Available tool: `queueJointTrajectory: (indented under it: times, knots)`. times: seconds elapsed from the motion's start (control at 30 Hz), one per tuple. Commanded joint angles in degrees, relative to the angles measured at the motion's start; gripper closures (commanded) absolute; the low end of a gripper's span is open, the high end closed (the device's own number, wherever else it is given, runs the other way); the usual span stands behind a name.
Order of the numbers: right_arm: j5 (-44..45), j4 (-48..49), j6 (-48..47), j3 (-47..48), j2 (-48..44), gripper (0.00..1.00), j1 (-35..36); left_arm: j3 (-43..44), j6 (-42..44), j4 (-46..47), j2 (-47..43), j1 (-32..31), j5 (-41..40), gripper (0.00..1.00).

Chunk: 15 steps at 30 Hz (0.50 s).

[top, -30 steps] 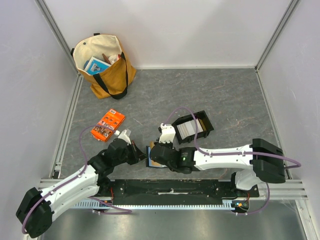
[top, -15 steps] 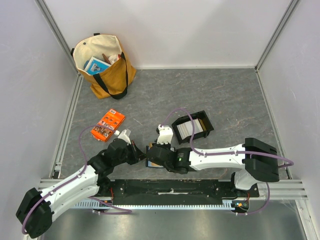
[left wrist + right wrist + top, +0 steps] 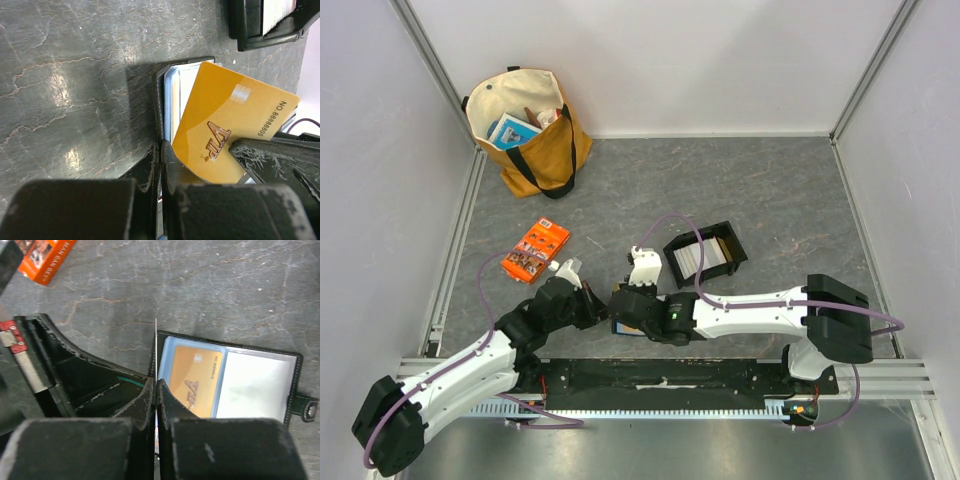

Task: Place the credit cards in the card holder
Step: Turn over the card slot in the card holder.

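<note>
Card holder is laid open on the table between the two wrists and is mostly hidden under the right arm in the top view. Shown only by the right wrist: an orange card seated in the blue-edged slot, with a clear pocket beside it. Shown only by the left wrist: the printed face of a second orange card, clamped tilted over the holder by the closed right gripper. The holder's edge is pinched by the closed left gripper.

Pale walls enclose a dark grey marbled tabletop with aluminium rails along its edges.
</note>
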Motion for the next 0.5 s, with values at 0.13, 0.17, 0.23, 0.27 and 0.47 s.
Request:
queueJointTrajectory:
  times: [0.13, 0.17, 0.23, 0.27, 0.47]
  knots:
    - [4.26, -1.41, 0.48, -0.42, -3.52, 1.0, 0.93, -0.48, -1.39, 0.96, -0.64, -0.25, 0.05, 0.98]
    - [4.26, -0.62, 0.04, -0.77, -4.48, 1.0, 0.84, -0.39, -1.3, 0.87, -0.64, -0.25, 0.13, 0.98]
    - [3.91, 0.79, -0.58, -1.47, -5.89, 1.0, 0.84, -0.39, -1.21, 0.78, -0.38, -0.16, 0.05, 0.98]
    - [3.99, 1.23, -0.67, -1.82, -6.42, 1.0, 0.84, -0.31, -1.12, 0.78, -0.46, -0.25, -0.04, 0.98]
    - [4.61, 1.15, 0.03, -2.71, -6.25, 1.0, 0.75, -0.13, -1.12, 0.7, -0.46, -0.16, -0.13, 0.98]
